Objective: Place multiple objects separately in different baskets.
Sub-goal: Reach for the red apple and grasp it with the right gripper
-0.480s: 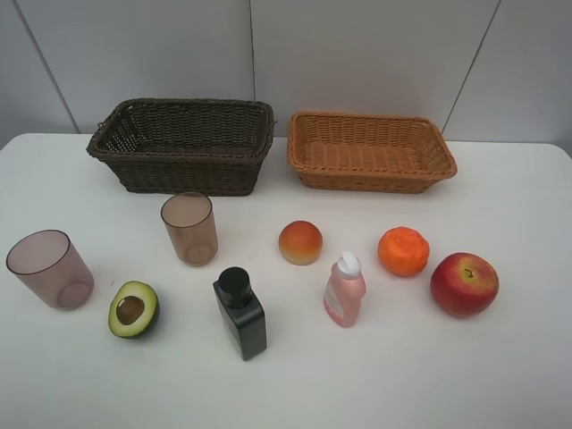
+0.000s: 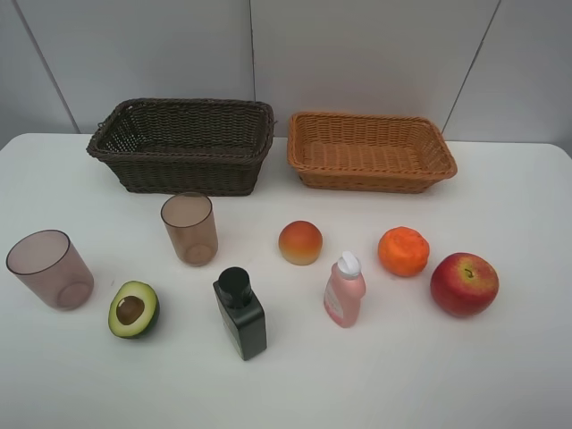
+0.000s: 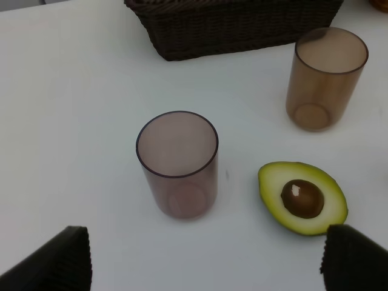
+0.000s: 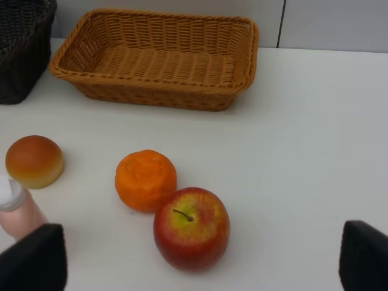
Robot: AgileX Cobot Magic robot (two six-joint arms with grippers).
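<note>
The left claw (image 3: 206, 264) is spread wide facing cup (image 3: 177, 163) and avocado (image 3: 302, 197), eight o'clock on the table (image 2: 500, 375). The right claw (image 4: 199, 260) is equally wide facing apple (image 4: 191, 227), four o'clock, just beside tangerine (image 4: 145, 179). The dark basket (image 2: 183, 143) sits at eleven, tan basket (image 2: 371, 150) at one, rims apart.

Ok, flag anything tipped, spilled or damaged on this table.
Nothing stands out. The left cup, the cup by the dark basket, the pink bottle and the black bottle all stand upright; the avocado half lies cut side up.
</note>
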